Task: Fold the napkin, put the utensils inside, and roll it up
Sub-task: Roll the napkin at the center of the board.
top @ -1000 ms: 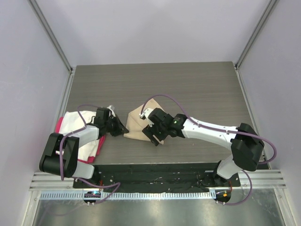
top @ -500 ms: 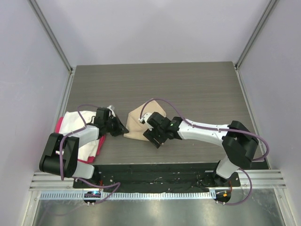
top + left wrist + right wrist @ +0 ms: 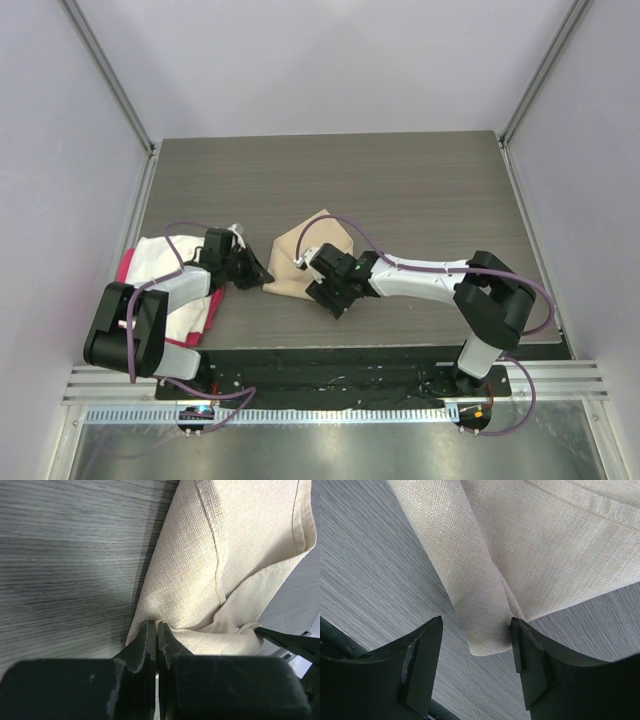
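Observation:
The beige napkin [image 3: 300,255] lies bunched and partly folded at the middle of the table. My left gripper [image 3: 262,276] is at its left edge, jaws shut on a pinch of the napkin's hem [image 3: 157,630]; the napkin [image 3: 225,555] fills most of the right half of that view. My right gripper [image 3: 320,288] is low at the napkin's near right side. In the right wrist view it [image 3: 476,640] is open, with a folded corner of the napkin [image 3: 485,630] lying between its fingers; the right finger [image 3: 530,655] touches the cloth. The spoon is not in view.
A white cloth [image 3: 165,265] lies over a pink-red cloth [image 3: 126,266] at the table's left edge, under my left arm. The table's dark front edge [image 3: 330,358] is close behind both grippers. Grey walls enclose the table on three sides.
My right arm has drawn in to the left and its gripper has shifted down and slightly nearer along the napkin. More of the napkin's far corner shows. The left gripper has not moved.

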`<state>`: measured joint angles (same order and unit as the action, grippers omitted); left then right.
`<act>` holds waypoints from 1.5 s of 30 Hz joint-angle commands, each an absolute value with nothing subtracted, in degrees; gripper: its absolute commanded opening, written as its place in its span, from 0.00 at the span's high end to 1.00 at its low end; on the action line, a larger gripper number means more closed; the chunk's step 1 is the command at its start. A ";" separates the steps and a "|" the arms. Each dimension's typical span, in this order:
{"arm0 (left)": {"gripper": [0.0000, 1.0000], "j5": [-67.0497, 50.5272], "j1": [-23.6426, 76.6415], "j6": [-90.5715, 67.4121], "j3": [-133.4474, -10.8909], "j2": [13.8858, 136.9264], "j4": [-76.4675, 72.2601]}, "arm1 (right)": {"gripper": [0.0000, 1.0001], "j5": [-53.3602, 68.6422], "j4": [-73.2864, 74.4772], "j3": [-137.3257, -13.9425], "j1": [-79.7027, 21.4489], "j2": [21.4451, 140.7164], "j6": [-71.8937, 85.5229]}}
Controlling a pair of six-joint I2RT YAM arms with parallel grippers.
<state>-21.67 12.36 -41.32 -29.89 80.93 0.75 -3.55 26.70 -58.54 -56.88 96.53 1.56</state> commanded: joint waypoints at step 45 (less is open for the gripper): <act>1.00 -19.95 12.48 -38.58 -33.31 86.21 7.99 | 0.75 27.60 37.97 -64.51 -43.07 110.47 -2.29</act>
<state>-22.44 12.36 -41.21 -32.80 83.59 4.08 27.20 36.49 -66.26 -42.94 106.83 -1.67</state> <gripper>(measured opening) 0.043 0.256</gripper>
